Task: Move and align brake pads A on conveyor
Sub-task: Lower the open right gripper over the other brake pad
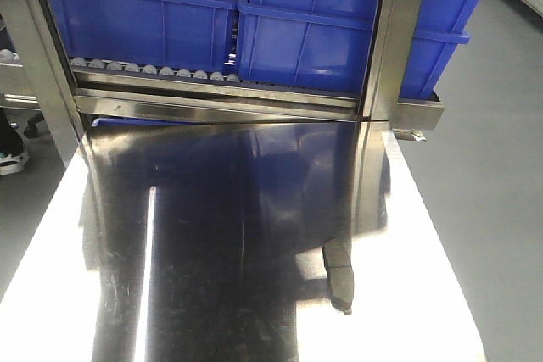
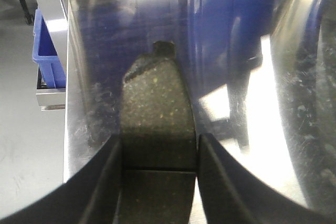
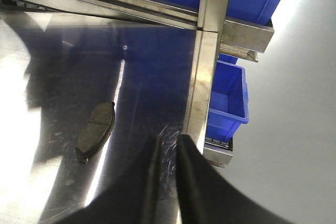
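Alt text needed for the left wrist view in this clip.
A dark speckled brake pad is held above the shiny steel table between the closed black fingers of the left gripper, a thin groove crossing its near end. Blue reflections streak the steel; a blue bin sits beyond the table's left edge.

Front cam high over steel table — wrist cams close; all share it.

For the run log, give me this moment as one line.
left gripper: holding brake pad above table | right gripper: nearly shut, empty | second pad: flat on steel table | conveyor: rollers under blue bins
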`<state>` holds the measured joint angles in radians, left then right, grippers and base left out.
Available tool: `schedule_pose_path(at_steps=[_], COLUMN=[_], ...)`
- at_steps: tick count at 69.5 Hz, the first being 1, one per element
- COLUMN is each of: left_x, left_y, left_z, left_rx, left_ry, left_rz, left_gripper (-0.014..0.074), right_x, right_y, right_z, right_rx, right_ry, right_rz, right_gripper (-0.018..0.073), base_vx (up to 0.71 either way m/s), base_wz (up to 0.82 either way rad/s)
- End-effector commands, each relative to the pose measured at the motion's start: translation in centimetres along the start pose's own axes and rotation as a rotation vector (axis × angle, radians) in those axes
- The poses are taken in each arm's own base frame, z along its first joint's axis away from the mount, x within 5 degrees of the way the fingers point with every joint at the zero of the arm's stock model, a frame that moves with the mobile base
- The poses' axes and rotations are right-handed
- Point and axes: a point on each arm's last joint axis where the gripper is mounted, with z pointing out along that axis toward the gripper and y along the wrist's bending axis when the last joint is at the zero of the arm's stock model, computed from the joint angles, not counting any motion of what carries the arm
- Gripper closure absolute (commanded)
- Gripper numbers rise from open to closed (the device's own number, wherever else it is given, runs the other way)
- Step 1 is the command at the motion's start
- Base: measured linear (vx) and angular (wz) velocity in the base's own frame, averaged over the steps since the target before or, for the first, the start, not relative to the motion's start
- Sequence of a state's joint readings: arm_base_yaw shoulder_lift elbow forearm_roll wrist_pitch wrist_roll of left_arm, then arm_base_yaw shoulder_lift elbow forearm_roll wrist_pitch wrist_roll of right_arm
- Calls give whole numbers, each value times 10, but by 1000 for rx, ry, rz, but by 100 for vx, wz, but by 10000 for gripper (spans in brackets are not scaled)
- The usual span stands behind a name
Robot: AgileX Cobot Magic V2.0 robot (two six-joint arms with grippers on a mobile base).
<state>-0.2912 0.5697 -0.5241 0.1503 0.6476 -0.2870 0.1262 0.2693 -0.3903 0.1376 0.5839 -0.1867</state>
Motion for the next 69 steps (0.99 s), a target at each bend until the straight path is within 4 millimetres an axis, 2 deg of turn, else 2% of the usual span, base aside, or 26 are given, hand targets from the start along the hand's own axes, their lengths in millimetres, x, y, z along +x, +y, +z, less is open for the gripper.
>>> schedule_pose_path(at_steps=[1, 13, 22, 30, 40, 52, 69], left_x=[-15, -15, -15, -15, -15, -15, -15], left_y=[-3, -3, -3, -3, -3, -3, -3], left_z=[-5, -5, -5, -5, -5, -5, -5], left_rx=[23, 23, 23, 23, 23, 23, 23], left_ry=[-103, -103, -102, -102, -102, -102, -102], left_rz=[4, 4, 3, 3, 3, 3, 3], left_gripper=[594, 594, 594, 594, 594, 594, 594], right_x=[-14, -14, -15, -16, -27, -43, -65], right_y=[-2, -2, -1, -1, -1, -5, -11], right_z=[-3, -3, -3, 0, 20, 65, 129], right_rx=[16, 16, 9, -3, -29, -37, -46], right_ry=[-90, -89, -98, -86, 25, 223, 361], right_rz=[-8, -8, 11, 36, 99, 140, 116], right_gripper=[279, -62, -171, -164, -145, -101, -84], base_vx=[0, 0, 0, 0, 0, 0, 0], base_wz=[0, 0, 0, 0, 0, 0, 0])
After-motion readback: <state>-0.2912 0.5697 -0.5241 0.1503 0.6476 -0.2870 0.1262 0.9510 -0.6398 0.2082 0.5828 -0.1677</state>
